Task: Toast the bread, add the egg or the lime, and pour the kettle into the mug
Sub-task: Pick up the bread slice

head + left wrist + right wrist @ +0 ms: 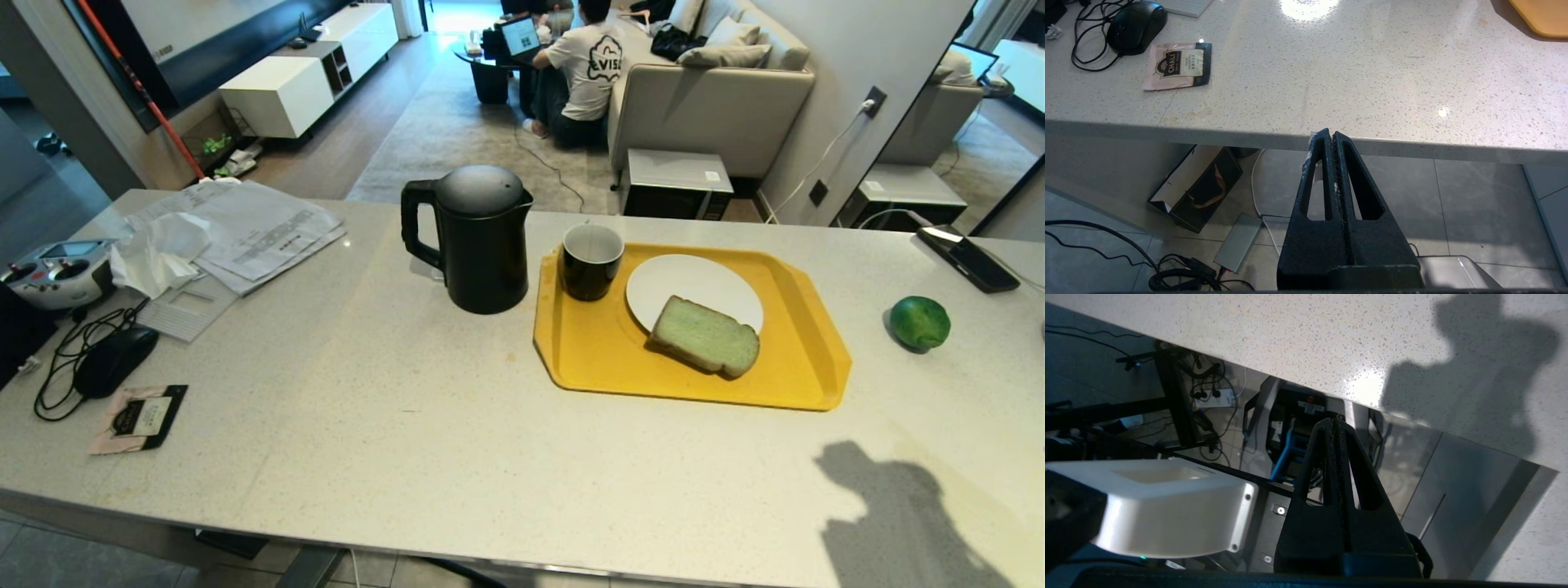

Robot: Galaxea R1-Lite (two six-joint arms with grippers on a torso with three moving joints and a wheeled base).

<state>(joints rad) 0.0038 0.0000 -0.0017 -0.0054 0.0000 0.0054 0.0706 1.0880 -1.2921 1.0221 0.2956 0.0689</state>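
Bread (705, 336), a pale green slice, lies half on the white plate (694, 286) in your yellow tray (604, 351) near the counter's (408, 425) far edge; both grippers (1332, 134) (1336, 419) hang pressed together, empty, off its near edge. Reach carelessly and you nudge the glossy black mug (591, 261).

The right gripper (1337, 421), a pair of black textured triangular fingers (1319, 465), is pressing its jaws together with nothing between them. It is hanging just off the near edge of the pale speckled stone countertop (1306, 339), its tips lying above that edge. A dark arm-shaped shadow (1474, 371) is falling across the stone. Under the counter, a white rounded plastic housing (1163, 506), black cables (1208, 379) and a blue bracket (1286, 451) are showing.
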